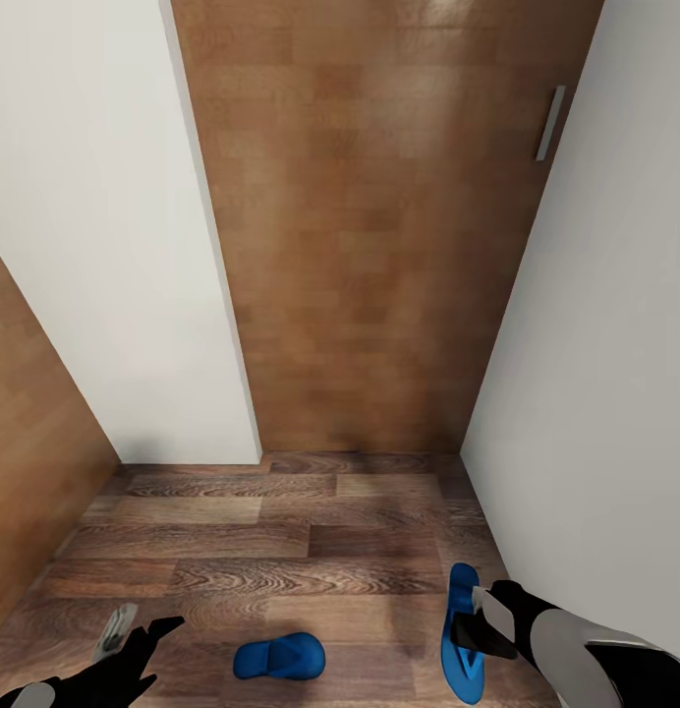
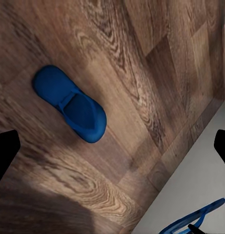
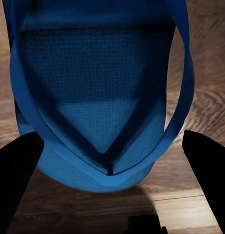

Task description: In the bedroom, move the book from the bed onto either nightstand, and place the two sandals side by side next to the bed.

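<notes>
I see two bright blue sandals, one of them on the wood-plank floor. One sandal (image 1: 279, 656) (image 2: 73, 105) lies between the arms, just beyond my left gripper (image 1: 148, 634) (image 2: 112, 151), which is open and holds nothing. The other sandal (image 1: 461, 639) (image 3: 100, 83) is up in the air by the right wall. My right gripper (image 1: 475, 619) (image 3: 112, 161) holds it, one finger on each side of the sandal's rounded end. The book, bed and nightstands are out of view.
I face a narrow alcove. A brown wooden door (image 1: 379, 216) with a metal handle (image 1: 550, 123) closes the far end. White walls (image 1: 114, 246) stand left and right (image 1: 615, 344), the right one close to the second sandal. A wood panel (image 1: 26, 423) is at far left.
</notes>
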